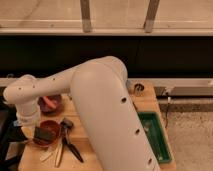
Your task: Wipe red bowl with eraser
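Observation:
The red bowl (50, 131) sits near the front left of the wooden table (85, 150). A small dark block, the eraser (44, 134), is held above its left side. My gripper (31, 125) hangs from the white wrist at the bowl's left rim, holding the eraser. My large white arm arches over the middle of the table and hides much of it.
A darker purple-maroon bowl (50, 103) stands just behind the red bowl. Black-handled tools (70, 142) and pale utensils (56, 154) lie in front to the right. A green tray (156, 137) sits at the table's right side. A small round container (138, 88) stands at the back edge.

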You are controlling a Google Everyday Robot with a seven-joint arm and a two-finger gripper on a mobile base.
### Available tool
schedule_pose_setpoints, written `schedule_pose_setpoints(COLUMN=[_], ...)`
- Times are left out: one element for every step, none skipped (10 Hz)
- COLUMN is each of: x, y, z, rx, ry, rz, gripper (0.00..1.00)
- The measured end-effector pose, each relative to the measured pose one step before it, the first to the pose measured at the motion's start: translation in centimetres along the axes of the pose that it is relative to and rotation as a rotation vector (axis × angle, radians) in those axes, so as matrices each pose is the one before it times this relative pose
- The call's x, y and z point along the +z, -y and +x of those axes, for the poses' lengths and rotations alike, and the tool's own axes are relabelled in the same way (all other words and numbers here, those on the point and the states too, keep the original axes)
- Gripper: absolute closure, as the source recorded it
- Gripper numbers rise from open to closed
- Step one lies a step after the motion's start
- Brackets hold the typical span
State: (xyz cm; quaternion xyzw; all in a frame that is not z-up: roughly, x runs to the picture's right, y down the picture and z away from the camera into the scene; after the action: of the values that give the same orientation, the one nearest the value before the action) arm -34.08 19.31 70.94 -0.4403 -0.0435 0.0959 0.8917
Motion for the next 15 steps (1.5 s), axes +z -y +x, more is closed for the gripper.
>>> schedule_pose_setpoints(x=[-0.267, -0.277, -0.252, -0.189, -0.068, 0.089, 0.222, 0.291, 0.137, 0.092, -0.090, -0.203, -0.296, -0.549, -0.472], y=[0.587, 0.500, 0.595, 0.760, 0.285, -0.068, -0.406, -0.632, -0.916, -0.940, -0.260, 0.208, 0.370, 1.491, 1.438], z=[0.276, -0.083, -0.022, -0.297, -0.208, -0.373, -0.320, 0.013, 0.052, 0.121, 0.769, 0.536, 0.366, 0.566, 0.148], rx=[0.01201, 0.00540, 0.00526, 0.00558, -0.00020, -0.00707, -0.01219, -0.01168, -0.01002, -0.00203, 0.01691, 0.01583, 0.01400, 0.02391, 0.00721], ry=[-0.00410, 0.00131, -0.00605, 0.00063, -0.00182, -0.00235, -0.00513, -0.00862, -0.01073, -0.00319, -0.00299, -0.00160, 0.00200, 0.00577, 0.00406], rz=[0.01472, 0.01348, 0.01454, 0.01260, 0.00575, 0.00337, 0.00027, -0.00095, 0.00187, -0.00041, 0.00306, 0.00578, 0.00704, 0.01395, 0.01434], gripper=[1.00, 1.00, 1.00, 1.00, 1.00, 1.00, 1.00, 1.00, 1.00, 1.00, 1.00, 1.00, 1.00, 1.00, 1.00])
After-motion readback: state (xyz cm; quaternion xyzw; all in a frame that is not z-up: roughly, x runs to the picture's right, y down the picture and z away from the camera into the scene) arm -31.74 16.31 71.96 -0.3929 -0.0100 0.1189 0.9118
